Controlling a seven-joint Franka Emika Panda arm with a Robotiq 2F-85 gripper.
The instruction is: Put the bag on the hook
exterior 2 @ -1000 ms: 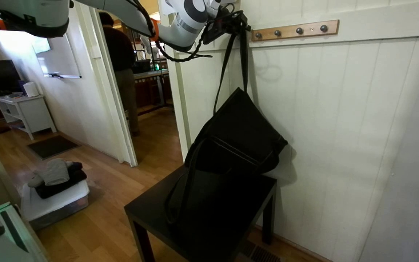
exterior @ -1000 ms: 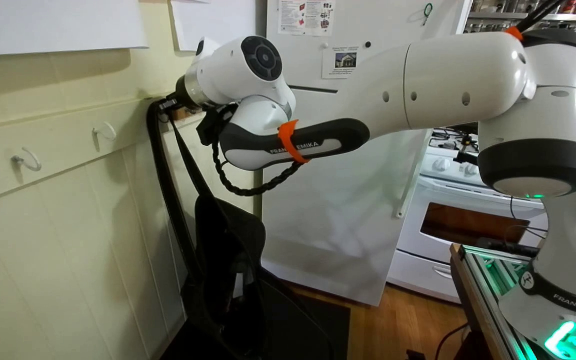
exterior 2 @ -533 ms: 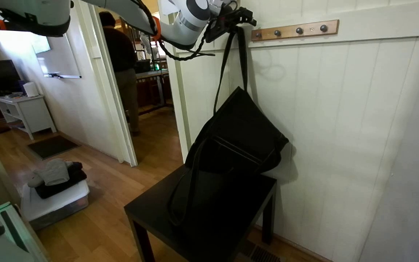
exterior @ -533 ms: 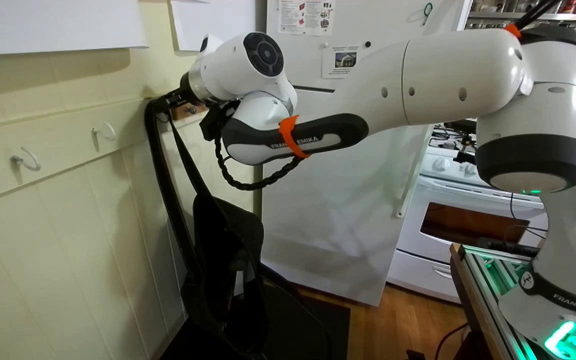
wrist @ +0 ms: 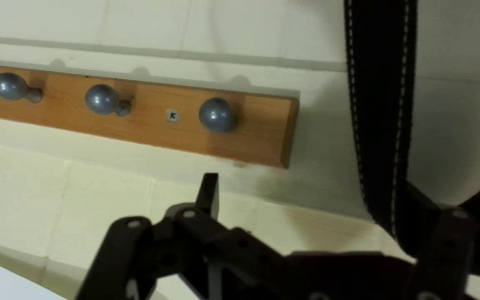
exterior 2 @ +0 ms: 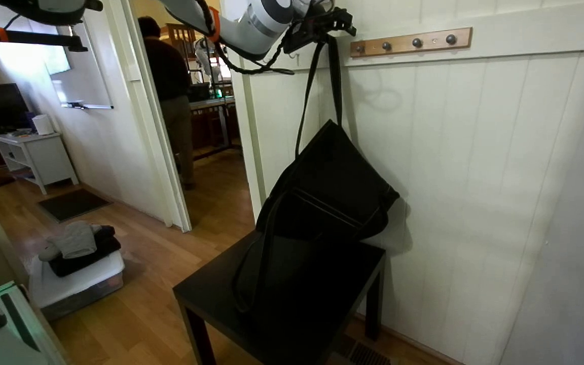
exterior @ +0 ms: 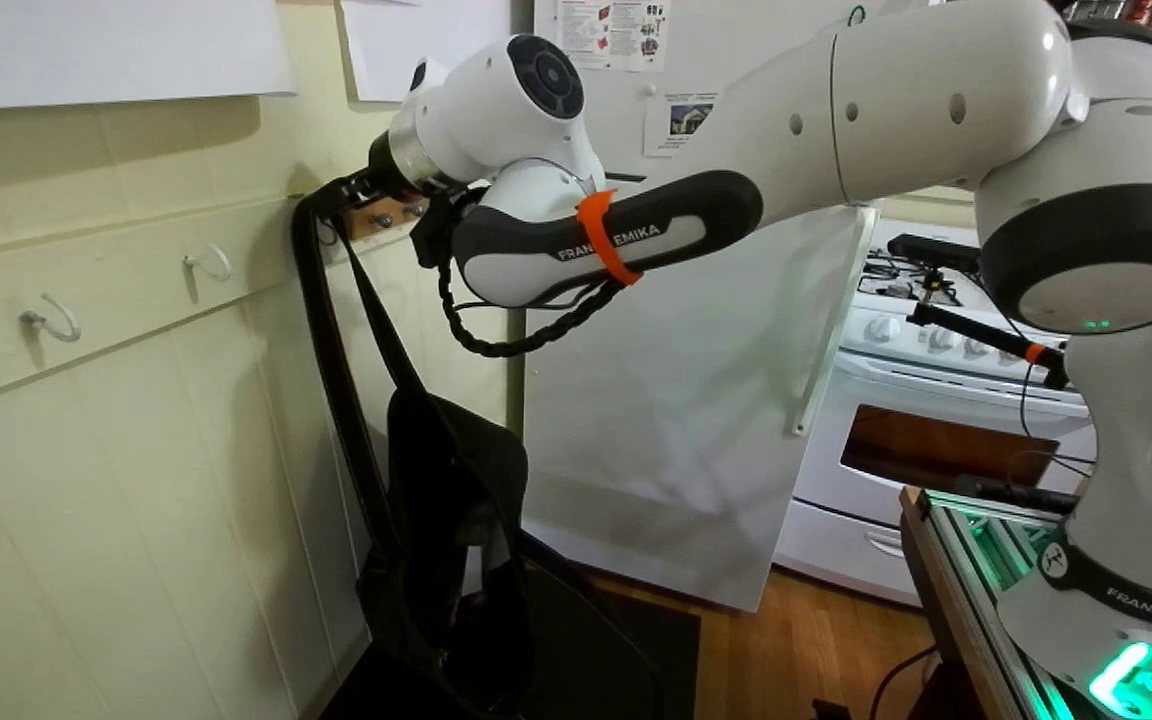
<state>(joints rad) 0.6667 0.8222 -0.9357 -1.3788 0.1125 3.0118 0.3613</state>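
The black bag [exterior: 456, 500] hangs slumped below my gripper [exterior: 338, 195], its bottom against the black table [exterior 2: 292, 284]. One strap [exterior 2: 335, 83] rises to the gripper [exterior 2: 340, 21]; the other droops loosely onto the table. In the wrist view the gripper [wrist: 313, 187] stands open, with wall between its jaws. There the strap [wrist: 379, 104] bends around the right-hand finger, outside the gap or against it; I cannot tell which. Small pale hooks [exterior: 222, 258] show on the cream rail. Whether the strap's top rests on the hook is hidden behind the gripper.
A wooden plaque with round knobs [wrist: 261, 129] is mounted close beside the gripper, around the corner. A white fridge [exterior: 676, 430] stands behind the arm. A white panel [exterior: 96, 50] covers the upper wall. A storage bin [exterior 2: 79, 284] sits on the floor.
The fingers have spread off the strap. The gripper has shifted slightly up and toward the plaque, and the arm's elbow has risen. Bag and strap have hardly moved.
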